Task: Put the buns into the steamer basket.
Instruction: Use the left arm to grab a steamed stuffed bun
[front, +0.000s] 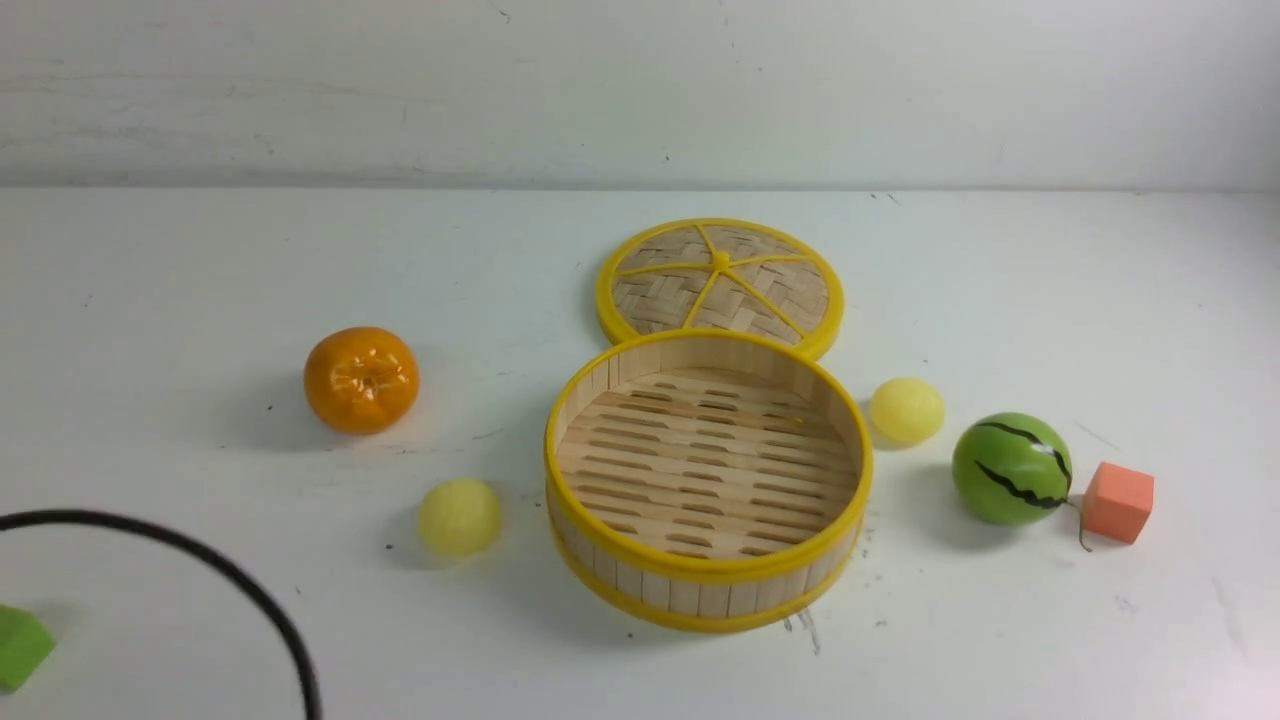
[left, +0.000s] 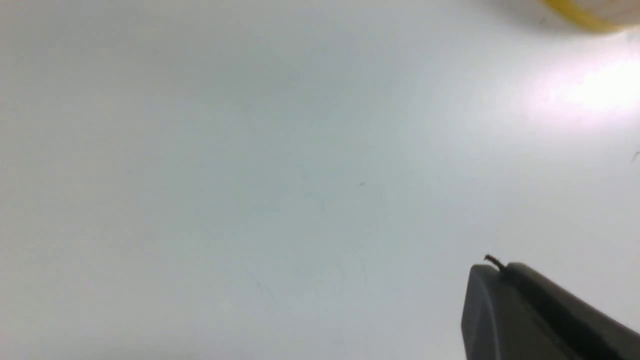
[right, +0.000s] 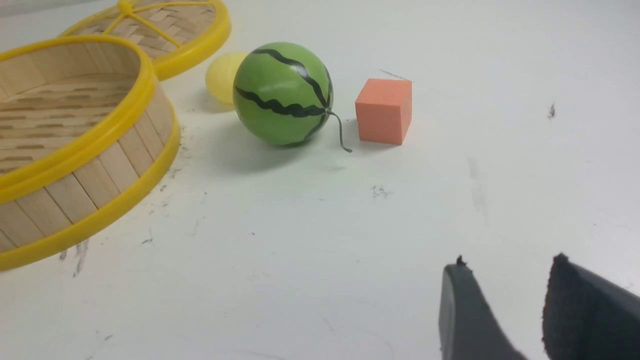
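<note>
Right gripper low, fingers parted, empty; left gripper grip unreadable. Right bun at steamer basket's three o'clock, left bun at eight.

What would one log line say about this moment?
left bun: on table | right bun: on table | basket: empty | right pincer: open, holding nothing

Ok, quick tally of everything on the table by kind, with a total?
Buns: 2, left bun and right bun
Steamer basket: 1
Lid: 1
Toy fruit: 2, tangerine and watermelon ball
Blocks: 2, orange cube and green block, the latter cut off at the edge
Total: 8
</note>
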